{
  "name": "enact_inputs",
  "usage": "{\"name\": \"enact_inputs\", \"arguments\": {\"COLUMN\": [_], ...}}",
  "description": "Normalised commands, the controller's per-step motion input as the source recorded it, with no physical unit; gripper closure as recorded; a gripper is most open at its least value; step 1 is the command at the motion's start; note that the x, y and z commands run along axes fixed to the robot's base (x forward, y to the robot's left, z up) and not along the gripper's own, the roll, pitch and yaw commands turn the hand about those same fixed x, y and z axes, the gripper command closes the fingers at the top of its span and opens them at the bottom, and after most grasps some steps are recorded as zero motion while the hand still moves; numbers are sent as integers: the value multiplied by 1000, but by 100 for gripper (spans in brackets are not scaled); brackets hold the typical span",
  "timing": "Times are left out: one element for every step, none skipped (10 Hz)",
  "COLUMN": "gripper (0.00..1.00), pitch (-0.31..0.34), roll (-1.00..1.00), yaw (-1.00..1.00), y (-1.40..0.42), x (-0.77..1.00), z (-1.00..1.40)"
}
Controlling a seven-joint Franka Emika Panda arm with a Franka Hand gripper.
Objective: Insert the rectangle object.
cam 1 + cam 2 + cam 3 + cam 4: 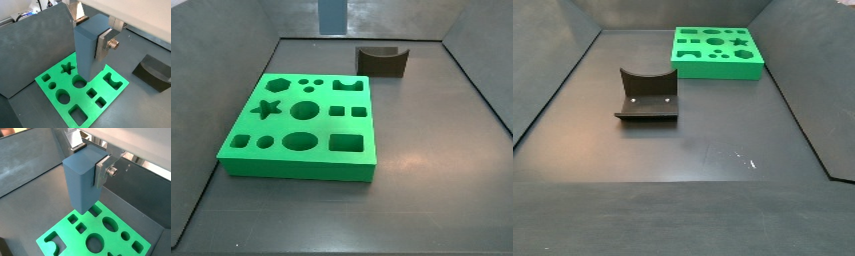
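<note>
Gripper pinching rectangle object, lifted high above green board; insertion not yet done

Between the gripper's silver finger plates sits the grey-blue rectangle object. Below the gripper, a bright green board; off to its side, a dark brown notched block.
</note>
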Motion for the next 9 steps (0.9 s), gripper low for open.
{"name": "enact_inputs", "arguments": {"gripper": [100,100,100,100,100,100,100,100,100], "pitch": [-177,-164,-140,-140,-200,-197,-180,-161,-70], "roll": [71,109,103,94,56,0,0,0,0], "yaw": [-691,-543,-409,-394,-551,-966,-989,-986,-969], "y": [-431,-500,-571,-571,-520,-203,-169,-166,-166], "x": [17,206,343,354,137,-49,-43,-37,0], "z": [-857,-963,-954,-934,-797,-586,-600,-583,-546]}}
